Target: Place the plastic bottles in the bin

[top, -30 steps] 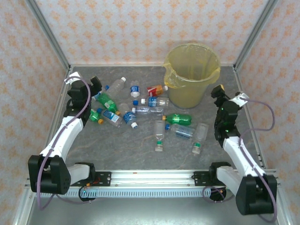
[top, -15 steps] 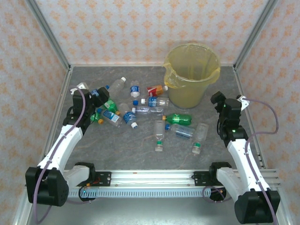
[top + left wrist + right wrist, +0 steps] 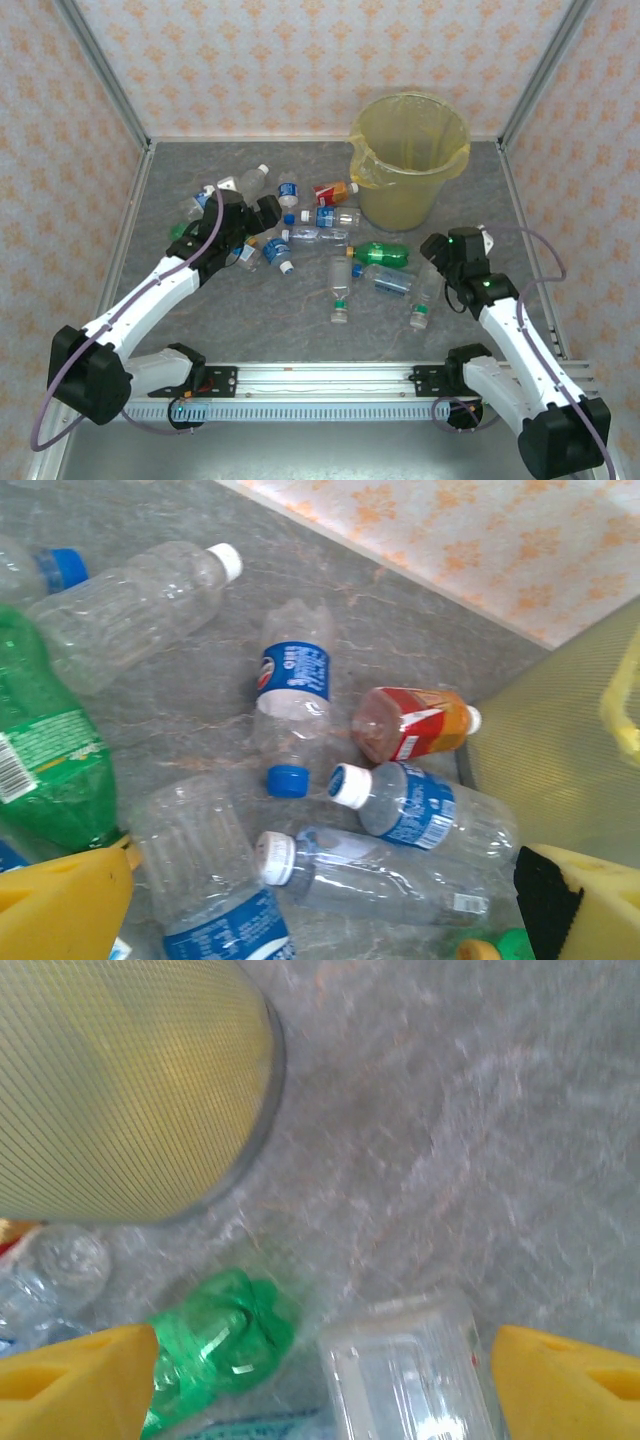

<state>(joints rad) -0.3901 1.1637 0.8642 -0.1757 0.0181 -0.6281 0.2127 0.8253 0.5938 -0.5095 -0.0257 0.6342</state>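
Both arms swung inward toward bottle pile (image 3: 318, 237). Left gripper (image 3: 263, 216) spread wide, empty, hovering to pick. Right gripper (image 3: 437, 249) fingers apart, straddling clear bottle (image 3: 405, 1380) near bin (image 3: 120, 1080), nothing grasped yet.

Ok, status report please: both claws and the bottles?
Left claw open over bottles. Right claw open above clear bottle, nothing held. Green bottle close beside it.
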